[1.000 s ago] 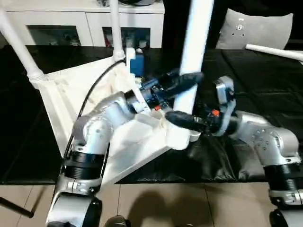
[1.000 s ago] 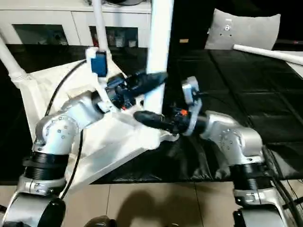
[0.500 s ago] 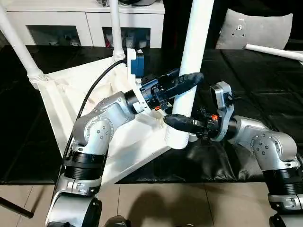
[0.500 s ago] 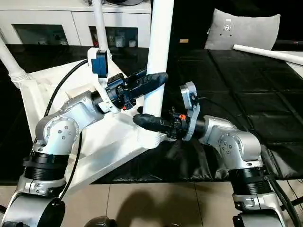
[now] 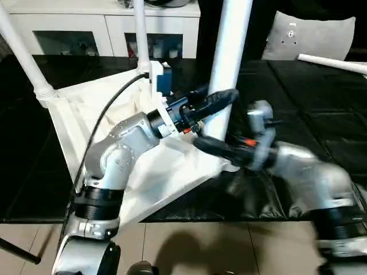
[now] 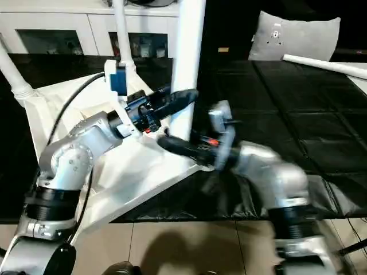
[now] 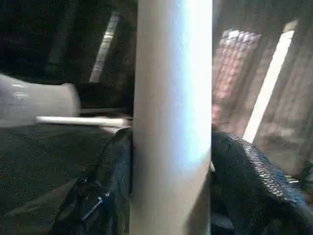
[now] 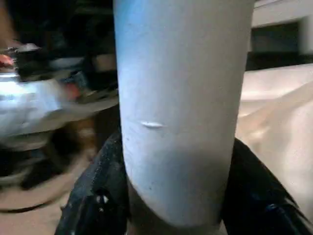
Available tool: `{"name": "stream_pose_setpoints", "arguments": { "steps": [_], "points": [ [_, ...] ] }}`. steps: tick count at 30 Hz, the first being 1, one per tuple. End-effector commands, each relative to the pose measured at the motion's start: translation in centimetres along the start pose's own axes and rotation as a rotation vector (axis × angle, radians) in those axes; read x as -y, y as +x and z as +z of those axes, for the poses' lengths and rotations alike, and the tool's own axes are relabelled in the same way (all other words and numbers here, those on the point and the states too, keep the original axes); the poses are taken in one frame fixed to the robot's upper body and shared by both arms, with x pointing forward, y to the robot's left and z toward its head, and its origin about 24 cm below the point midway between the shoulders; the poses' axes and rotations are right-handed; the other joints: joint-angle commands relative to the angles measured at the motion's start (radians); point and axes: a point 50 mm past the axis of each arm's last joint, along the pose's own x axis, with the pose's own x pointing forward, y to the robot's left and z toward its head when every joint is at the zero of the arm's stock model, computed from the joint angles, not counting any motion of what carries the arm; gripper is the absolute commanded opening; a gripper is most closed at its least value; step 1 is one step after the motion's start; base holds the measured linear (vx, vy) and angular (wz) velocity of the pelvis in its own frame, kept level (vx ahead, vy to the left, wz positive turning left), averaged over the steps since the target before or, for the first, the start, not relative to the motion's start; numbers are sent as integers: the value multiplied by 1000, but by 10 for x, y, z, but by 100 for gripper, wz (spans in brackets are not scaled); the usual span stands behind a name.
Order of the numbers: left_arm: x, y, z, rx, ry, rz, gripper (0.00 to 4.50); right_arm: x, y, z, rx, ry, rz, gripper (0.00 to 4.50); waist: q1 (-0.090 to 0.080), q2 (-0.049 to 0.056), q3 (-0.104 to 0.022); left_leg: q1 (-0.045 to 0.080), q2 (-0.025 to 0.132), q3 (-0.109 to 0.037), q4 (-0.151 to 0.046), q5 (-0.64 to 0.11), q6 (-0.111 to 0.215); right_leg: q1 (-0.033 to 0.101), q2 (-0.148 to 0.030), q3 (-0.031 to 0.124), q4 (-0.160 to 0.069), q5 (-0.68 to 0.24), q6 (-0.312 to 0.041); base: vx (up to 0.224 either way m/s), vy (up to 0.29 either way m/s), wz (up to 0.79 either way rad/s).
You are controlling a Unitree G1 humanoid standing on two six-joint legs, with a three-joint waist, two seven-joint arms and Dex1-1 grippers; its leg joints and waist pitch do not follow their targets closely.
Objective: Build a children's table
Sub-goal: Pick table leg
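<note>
White cabinets point(image 5: 103, 31) line the back of the room, and a black cover point(image 5: 321, 97) spreads over the work surface, with a grey cushion point(image 5: 312, 34) at its far right corner and a loose leg point(image 5: 332, 62) lying beside it. The tabletop point(image 5: 114, 143) rests underside up on the cover's left half, its near corner jutting toward the front edge. Two fitted legs point(image 5: 139, 34) rise from its far corners, one near the left edge point(image 5: 23, 54) and one behind the left arm's blue wrist camera point(image 5: 163, 80). A third leg point(image 5: 229, 57) is held in the air over the near right corner, hiding part of the cushion's side of the room.

Since a second ago this leg has tipped slightly left at the top and the right arm has swung inward.

Both forearms reach in level from either side. The left gripper point(image 5: 215, 100) grasps the third leg, fingers point(image 7: 254, 171) wrapped on both sides of the tube. The right gripper point(image 5: 212, 148) clasps the same leg lower down, near its bottom end, its fingers point(image 8: 98, 196) pressed to the tube's flanks.
</note>
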Motion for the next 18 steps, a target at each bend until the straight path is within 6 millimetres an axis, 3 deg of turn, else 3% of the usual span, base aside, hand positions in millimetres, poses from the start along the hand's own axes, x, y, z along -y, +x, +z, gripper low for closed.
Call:
{"name": "stream_pose_setpoints", "arguments": {
  "steps": [1,6,11,18],
  "points": [
    [3,6,10,64,97,66,300,6,2,9,32,-66,-97,193,1,-4,-75,16,46,-13,-69,-138,-8,55,-64,36,-66,-153,-188,0,0,0],
    [8,17,18,194,236,225,299,2,20,7,100,-128,-217,193,-3,-4,-75,13,47,-15,-70,-143,1,56,-64,37,-67,-126,-178,0,0,0],
    [10,26,12,220,320,323,299,-11,41,-4,128,-212,-267,193,-12,-1,-73,14,46,-17,-76,-189,-12,52,-63,37,-73,-175,-145,0,0,0],
    [4,30,12,248,399,451,299,-17,55,-9,180,-254,-344,193,-16,3,-73,14,45,-19,-78,-208,-19,51,-61,39,-71,-142,-147,0,0,0]
  ]
}}
